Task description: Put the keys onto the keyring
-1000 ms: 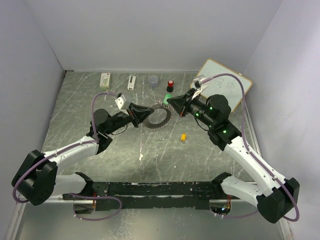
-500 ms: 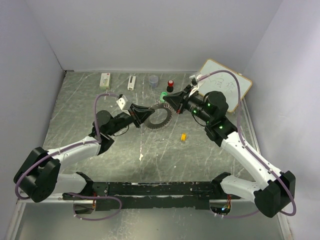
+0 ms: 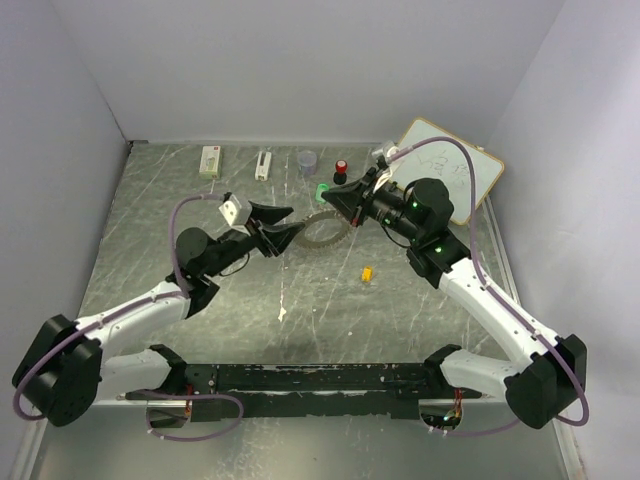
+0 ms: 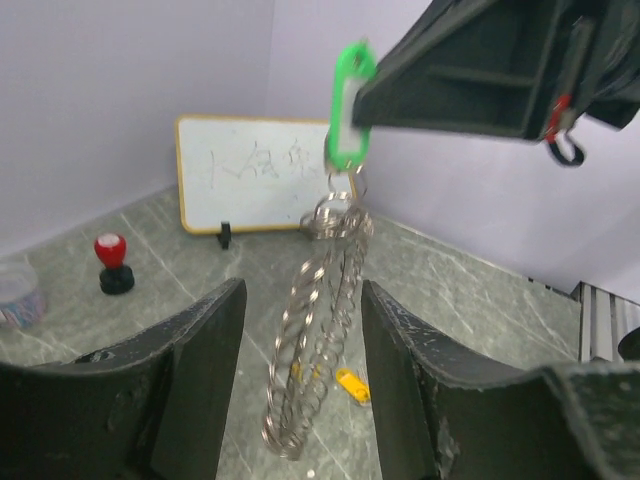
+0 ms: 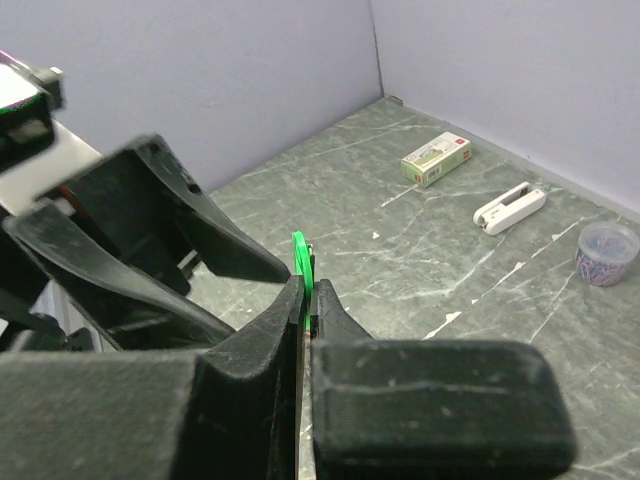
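- Two keys. Where are they, seen from on top?
- Your right gripper [image 3: 331, 196] pinches the green key [image 3: 322, 190] up off the table [image 3: 214, 315]. The yellow key [image 3: 367, 272] lies alone on the table, well apart, not yet picked up.
- And the ring?
- The ring [image 3: 322, 229] tilts up under the green key. Your left gripper [image 3: 290, 222] is spread wide at its near edge.
- What does your left wrist show?
- The ring [image 4: 315, 340] hangs edge-on from the green key [image 4: 347, 105]. It sits between your two fingers [image 4: 200, 380] but touches neither. I think the green key is hooked on, and lifting it lets you check.
- And your right wrist?
- Your fingers are squeezed tight on the green key [image 5: 300, 262]. Keep that squeeze, or the ring may drop.
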You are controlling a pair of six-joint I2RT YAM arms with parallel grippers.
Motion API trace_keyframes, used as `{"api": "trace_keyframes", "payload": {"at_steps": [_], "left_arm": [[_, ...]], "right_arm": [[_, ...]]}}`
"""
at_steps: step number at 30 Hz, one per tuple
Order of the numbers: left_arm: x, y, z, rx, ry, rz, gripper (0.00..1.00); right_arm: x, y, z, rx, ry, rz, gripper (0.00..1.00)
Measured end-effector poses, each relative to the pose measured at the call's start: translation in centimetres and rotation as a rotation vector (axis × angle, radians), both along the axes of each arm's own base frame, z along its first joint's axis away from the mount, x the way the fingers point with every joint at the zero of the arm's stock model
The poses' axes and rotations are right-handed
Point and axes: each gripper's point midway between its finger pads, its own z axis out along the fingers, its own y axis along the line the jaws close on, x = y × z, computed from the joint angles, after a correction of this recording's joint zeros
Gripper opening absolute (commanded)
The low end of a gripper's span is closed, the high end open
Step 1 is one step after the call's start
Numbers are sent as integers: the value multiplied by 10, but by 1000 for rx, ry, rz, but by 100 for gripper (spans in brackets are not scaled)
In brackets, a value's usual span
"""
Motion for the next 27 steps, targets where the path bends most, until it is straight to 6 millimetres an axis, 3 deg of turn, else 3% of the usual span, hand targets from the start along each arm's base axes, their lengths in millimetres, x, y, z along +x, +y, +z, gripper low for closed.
{"api": "trace_keyframes", "payload": {"at_steps": [4,7,17,27], "left_arm": [[-9,9,25,-24,-76,14,62],[-10,13,30,-20,-100,28,62],[-1,1,12,110,-152,0,60],[-9,-11,5,189,-249,-90,56]], "right_arm": [[-1,2,-3,-21,-18,21,0],[-3,3,-4,-35,-34,40,0],[-15,8,-7,-71,-83,132,0],[-31,14,-20,-120,-101,258,0]]}}
